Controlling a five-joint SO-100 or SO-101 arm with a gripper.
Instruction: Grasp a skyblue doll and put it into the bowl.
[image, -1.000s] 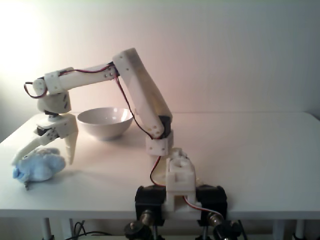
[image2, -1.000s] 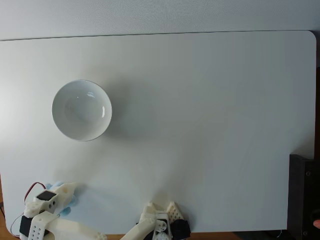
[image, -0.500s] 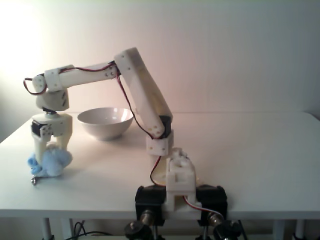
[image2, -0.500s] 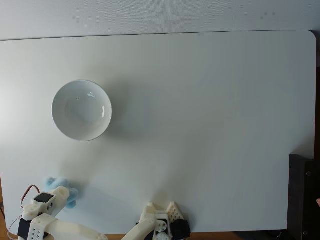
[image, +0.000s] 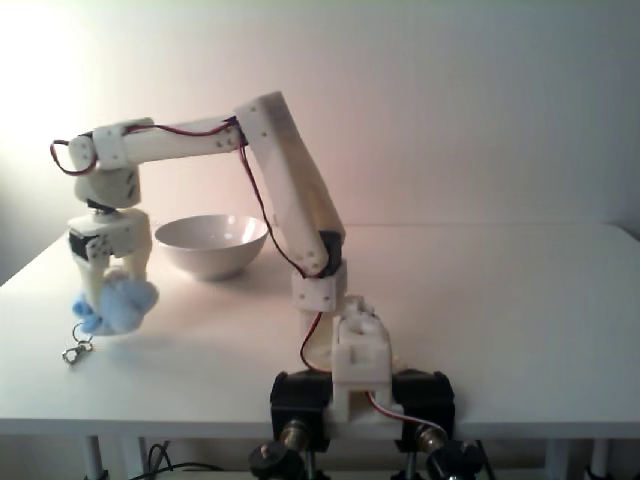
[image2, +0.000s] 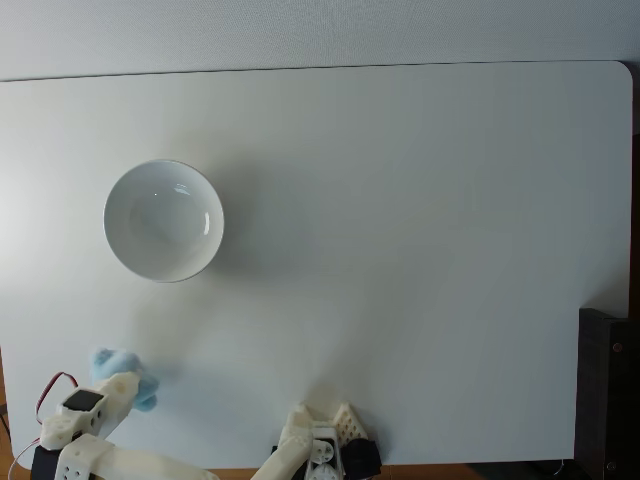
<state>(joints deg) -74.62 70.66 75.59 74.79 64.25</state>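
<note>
The skyblue doll is a small fluffy light-blue plush held just above the table at the left, its metal keyring dangling below. My gripper is shut on it, pointing down. In the fixed view from above, the doll peeks out from under the gripper near the bottom left corner. The white bowl stands behind and to the right of the doll; from above, the bowl lies well up the table from the gripper and looks empty.
The arm's base is clamped at the table's front edge in the middle. A dark object sits at the bottom right edge of the fixed view from above. The white table spreads wide to the right of the bowl.
The gripper closed around the doll, which lay on the table a second ago, and has lifted it slightly; the keyring now hangs free.
</note>
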